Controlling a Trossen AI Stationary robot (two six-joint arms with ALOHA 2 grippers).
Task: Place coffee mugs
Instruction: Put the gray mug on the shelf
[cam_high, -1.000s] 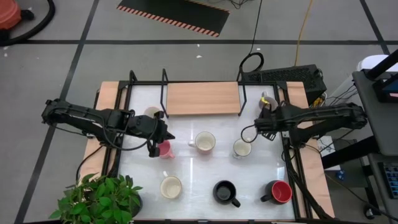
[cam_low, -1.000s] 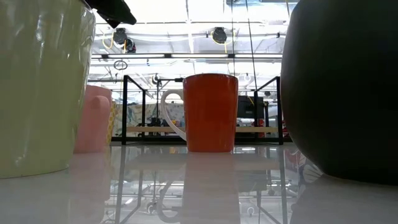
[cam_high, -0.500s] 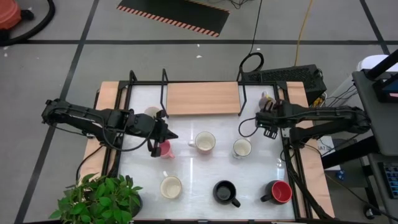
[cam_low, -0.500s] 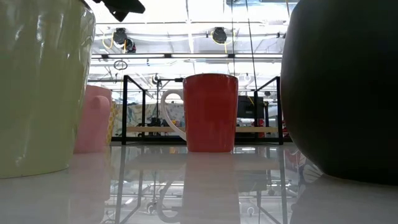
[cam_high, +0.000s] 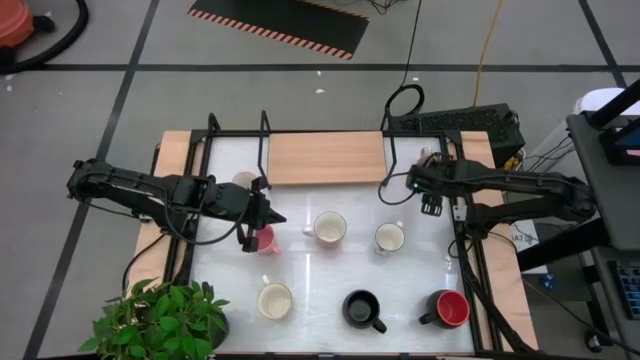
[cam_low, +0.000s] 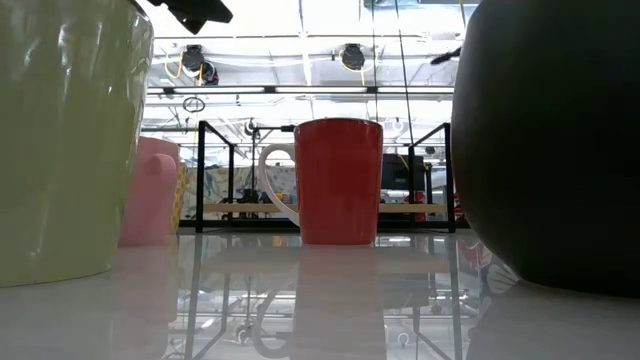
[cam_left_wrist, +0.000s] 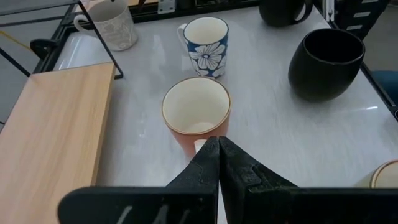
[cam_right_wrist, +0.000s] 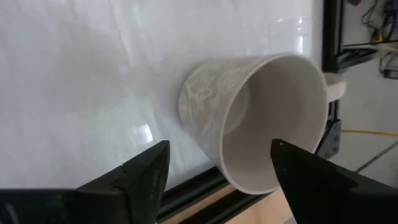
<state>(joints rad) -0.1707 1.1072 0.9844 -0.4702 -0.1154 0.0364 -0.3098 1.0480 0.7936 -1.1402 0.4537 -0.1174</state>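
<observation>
The right gripper (cam_high: 428, 205) hangs over the tabletop (cam_high: 320, 275) with fingers (cam_right_wrist: 146, 171) spread and empty; a cream mug (cam_high: 389, 238) stands at its seven o'clock, apart. The left gripper (cam_high: 258, 232), arm stretched high, has fingers clenched empty above the pink mug (cam_high: 267, 240).

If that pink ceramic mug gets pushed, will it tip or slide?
The pink ceramic mug stands upright and squat, so it probably slides rather than tips. The glossy white tabletop likely offers little grip.

Pink mug (cam_left_wrist: 196, 115), blue-flowered mug (cam_left_wrist: 204, 37), black mug (cam_left_wrist: 325, 62).
</observation>
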